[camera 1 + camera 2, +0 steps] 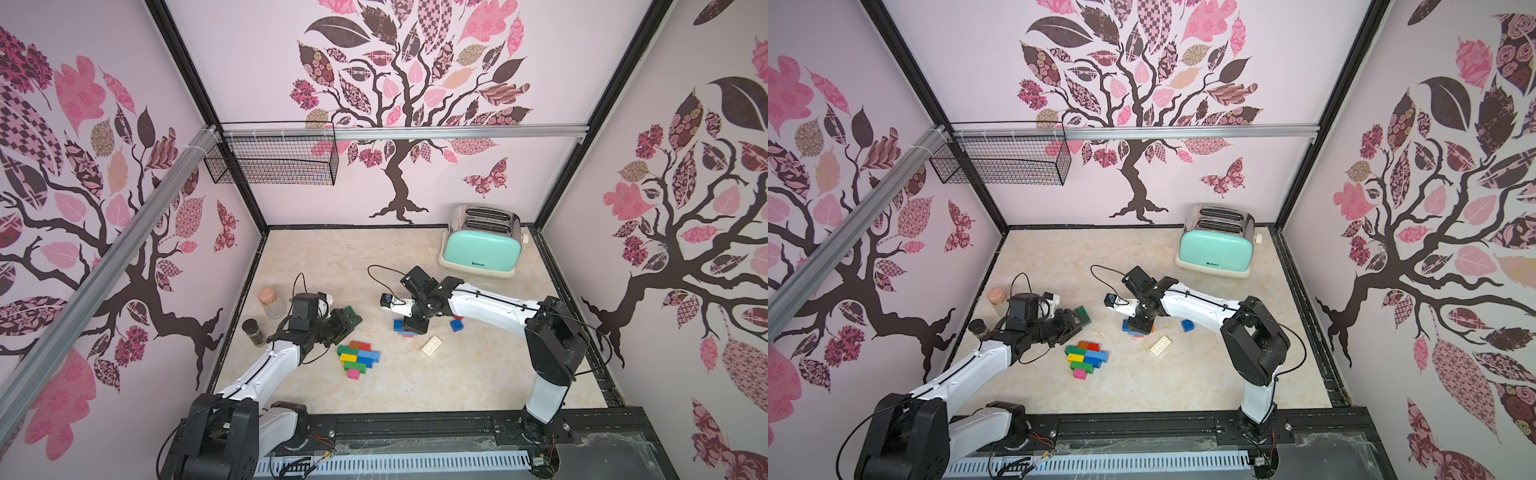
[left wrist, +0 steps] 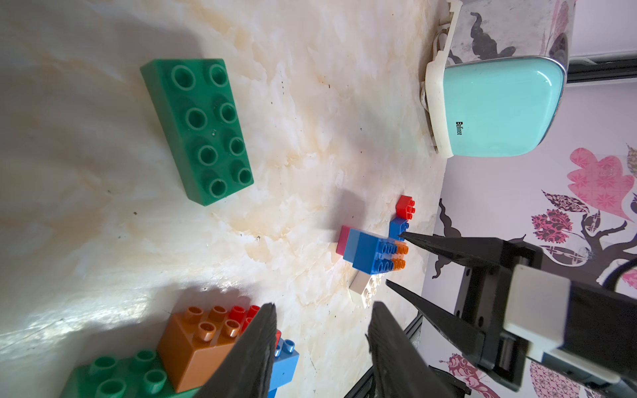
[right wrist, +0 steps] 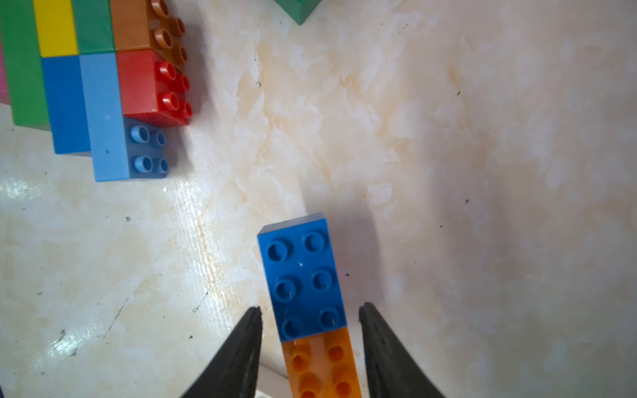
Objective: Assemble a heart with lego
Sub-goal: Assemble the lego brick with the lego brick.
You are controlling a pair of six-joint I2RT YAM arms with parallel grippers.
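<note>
In a top view, a flat cluster of joined bricks was seen on the marbled table, just in front of the left gripper. A green oblong brick was partly hidden behind that gripper. The right gripper was poised over a blue oblong brick, with a white brick near it and a toaster well behind. Its jaws could hardly be made out there, perhaps masked by the wrist.

In the left wrist view, the left gripper was shown released, with nothing held between its parted jaws. The green oblong brick lay alone on the table.

In the right wrist view, the right gripper was shown released. Its fingertips were set either side of the blue oblong brick, clear of it. An orange brick was end to end with the blue one.
</note>
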